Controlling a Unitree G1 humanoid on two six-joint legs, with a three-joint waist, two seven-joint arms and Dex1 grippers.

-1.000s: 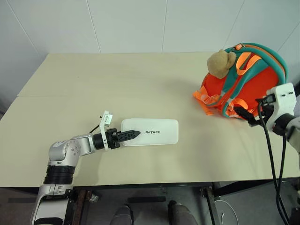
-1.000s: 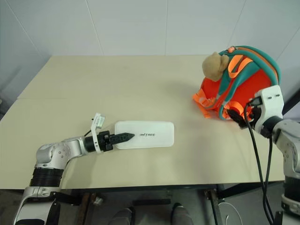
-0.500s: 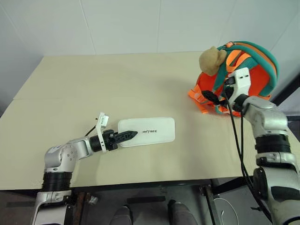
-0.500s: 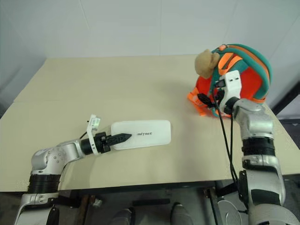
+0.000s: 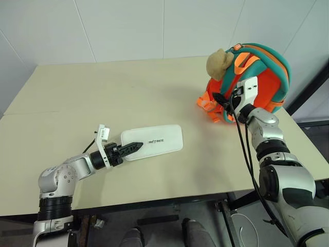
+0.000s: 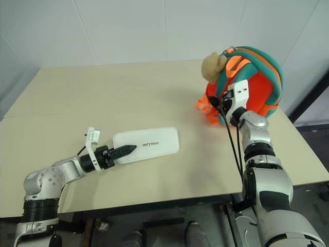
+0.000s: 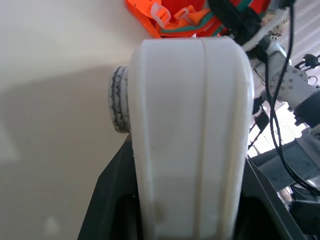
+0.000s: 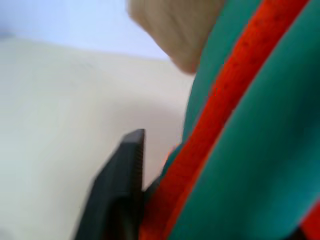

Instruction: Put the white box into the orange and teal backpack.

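The white box point(image 5: 152, 141) is held just above the bench point(image 5: 103, 92) at about seven o'clock from the bench's middle, its long side running roughly from eight to two o'clock. The left tool point(image 5: 131, 147) pinches the box by its near short end: in the left wrist view the white case point(image 7: 190, 135) rises straight up between the two black fingers point(image 7: 112, 200), which press on it from either side. So the box is in hand and already lifted a little, off the bench.

The orange and teal backpack point(image 5: 262, 77) sits upright near the far right corner, at about two o'clock from the box and well apart from it, with the tan plush head point(image 5: 218, 63) at its top left. The right tool point(image 5: 222, 99) is up against the front of the pack, among the teal straps and orange webbing. In the right wrist view one black finger point(image 8: 120, 185) lies right beside an orange and teal strap point(image 8: 235, 125), but whether the tool is pinching the strap or only pressing against it I cannot tell.

The step in hand looks like readying the pack: getting hold of a strap or flap to steady or open it. I see no open mouth on the pack. Next, I judge, the right tool must secure the fabric and pull the opening wide toward eight o'clock, and only then should the left tool raise the box further and carry it across.
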